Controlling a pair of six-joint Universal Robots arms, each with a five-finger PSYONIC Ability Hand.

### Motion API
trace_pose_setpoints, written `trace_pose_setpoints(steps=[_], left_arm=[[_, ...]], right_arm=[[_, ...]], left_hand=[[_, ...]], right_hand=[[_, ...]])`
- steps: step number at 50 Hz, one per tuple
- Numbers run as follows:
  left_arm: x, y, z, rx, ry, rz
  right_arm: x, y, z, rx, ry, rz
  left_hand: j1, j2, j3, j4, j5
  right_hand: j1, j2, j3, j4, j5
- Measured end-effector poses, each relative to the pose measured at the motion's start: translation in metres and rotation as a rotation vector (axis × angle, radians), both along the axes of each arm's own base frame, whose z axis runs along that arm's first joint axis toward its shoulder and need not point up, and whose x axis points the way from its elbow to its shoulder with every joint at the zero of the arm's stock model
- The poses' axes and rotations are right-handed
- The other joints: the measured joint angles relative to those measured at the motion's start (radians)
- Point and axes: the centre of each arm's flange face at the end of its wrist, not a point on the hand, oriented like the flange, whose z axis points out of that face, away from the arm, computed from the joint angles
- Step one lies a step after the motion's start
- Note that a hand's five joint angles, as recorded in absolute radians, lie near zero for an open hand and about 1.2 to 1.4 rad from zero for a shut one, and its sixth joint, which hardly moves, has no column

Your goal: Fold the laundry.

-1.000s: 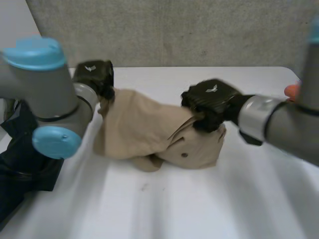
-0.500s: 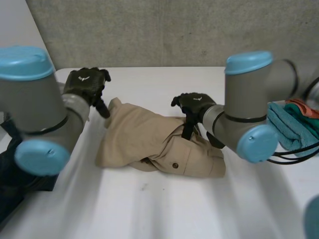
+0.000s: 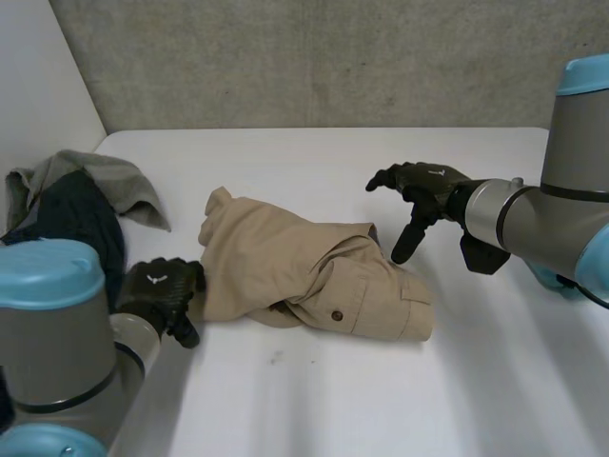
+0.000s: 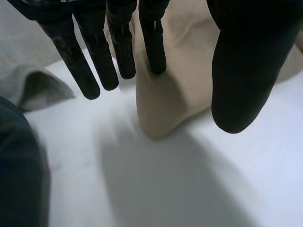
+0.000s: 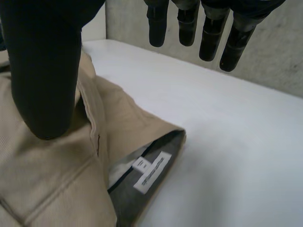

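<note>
Tan trousers [image 3: 295, 262] lie crumpled mid-table in a soft heap of sturdy woven cotton, with a dark button [image 3: 335, 315] on the near flap. At the right end the waistband gapes, showing grey lining and a white label [image 5: 152, 171]. The right hand [image 3: 423, 186] hovers just above that end, fingers spread wide and thumb apart, gripping nothing. The left hand [image 3: 162, 295] sits at the heap's near-left edge, fingers [image 4: 99, 61] straight and splayed, empty too. On the far left of the smooth white table [image 3: 381, 381], a limp grey cloth [image 3: 114, 181] drapes over a dark garment [image 3: 71, 224].
</note>
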Motion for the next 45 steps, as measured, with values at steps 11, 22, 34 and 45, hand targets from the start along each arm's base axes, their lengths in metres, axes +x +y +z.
trace_pose_setpoints(steps=[11, 22, 34, 45], left_arm=[[-0.012, -0.026, -0.024, 0.010, -0.009, 0.002], [-0.024, -0.047, -0.030, -0.013, -0.008, -0.004], [-0.035, -0.068, -0.032, -0.064, 0.013, -0.005], [-0.040, -0.078, -0.043, -0.109, -0.078, -0.045]], right_arm=[[0.003, -0.001, -0.026, 0.142, 0.029, 0.038], [0.006, 0.002, -0.033, 0.161, 0.037, 0.049], [0.005, 0.005, -0.038, 0.162, 0.069, 0.066], [0.004, 0.009, -0.044, 0.177, 0.083, 0.077]], left_hand=[[-0.004, -0.009, -0.009, -0.017, -0.021], [-0.010, -0.036, -0.035, -0.051, -0.056], [-0.006, -0.018, -0.018, -0.017, -0.016], [0.003, 0.027, 0.029, 0.029, 0.028]], right_hand=[[0.000, 0.000, 0.000, 0.000, 0.000], [0.000, 0.000, 0.000, 0.000, 0.000], [0.000, 0.000, 0.000, 0.000, 0.000], [0.000, 0.000, 0.000, 0.000, 0.000]])
